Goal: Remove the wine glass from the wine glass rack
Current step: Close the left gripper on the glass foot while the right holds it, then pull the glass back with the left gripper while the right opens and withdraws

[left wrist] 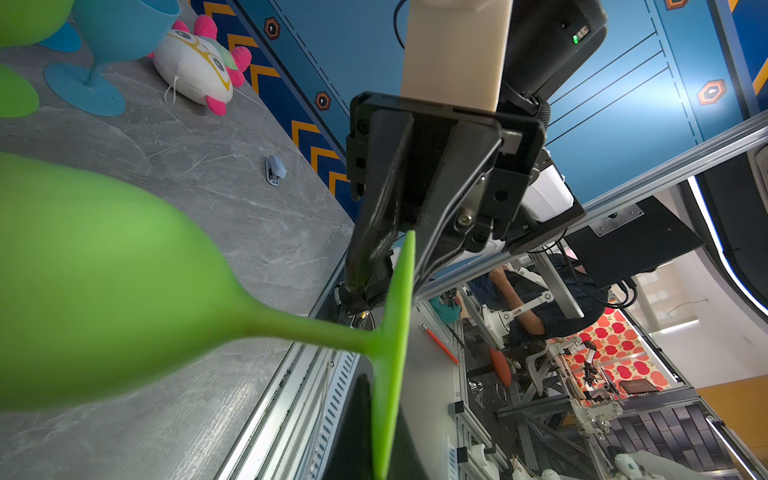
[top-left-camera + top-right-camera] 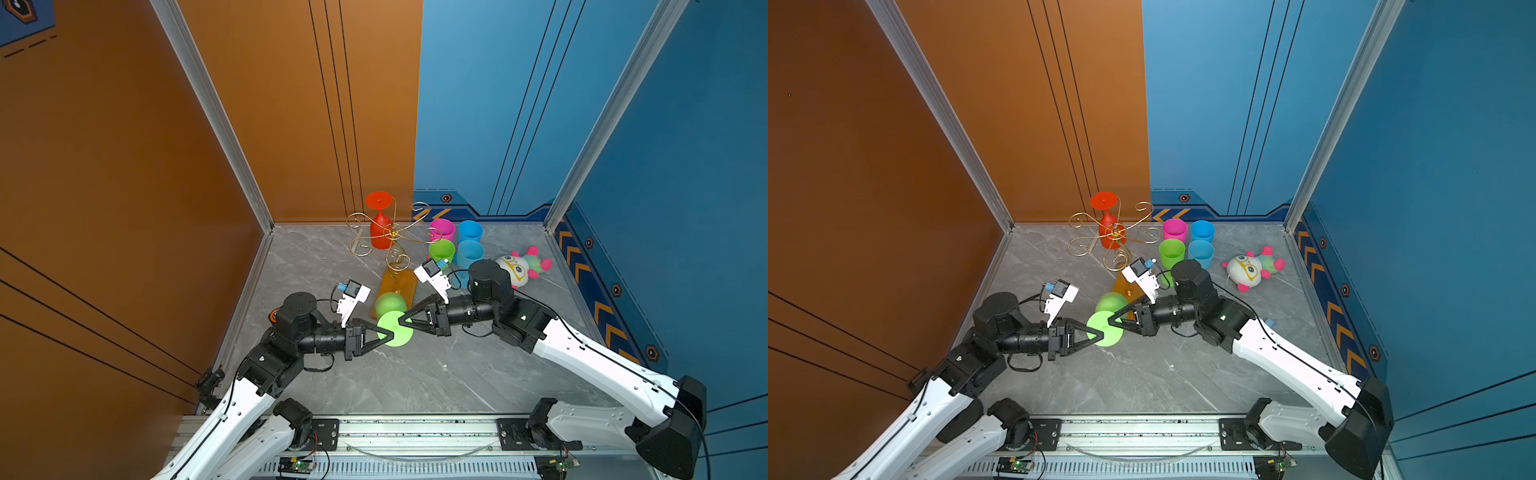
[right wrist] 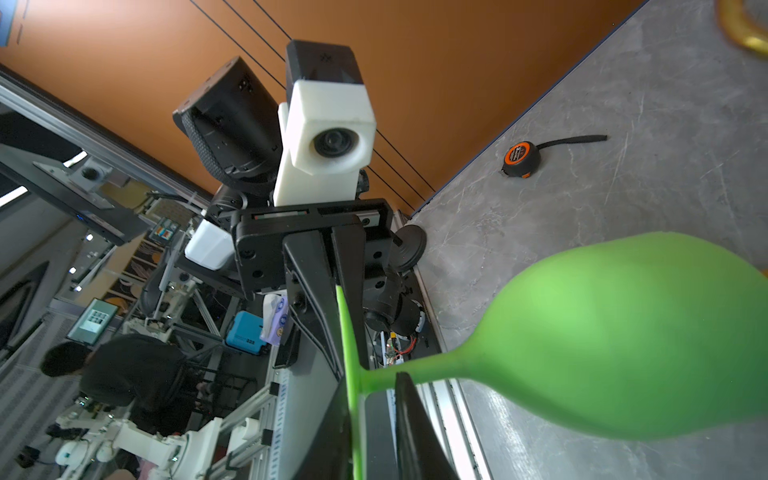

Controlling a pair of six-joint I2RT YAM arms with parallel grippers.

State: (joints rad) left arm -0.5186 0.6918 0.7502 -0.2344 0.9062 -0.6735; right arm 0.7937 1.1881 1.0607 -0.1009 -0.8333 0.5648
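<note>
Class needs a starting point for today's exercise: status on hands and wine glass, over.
Left hand shut on green wine glass foot. Right hand jaws apart astride same foot. Glass clear of wine glass rack; red wine glass hangs there.

Green wine glass in matt, smooth plastic, wine glass rack of thin glossy gold metal wire — on a smooth orange-brown base, grey marble-look table with a faint sheen, plush toy in soft cloth.
</note>
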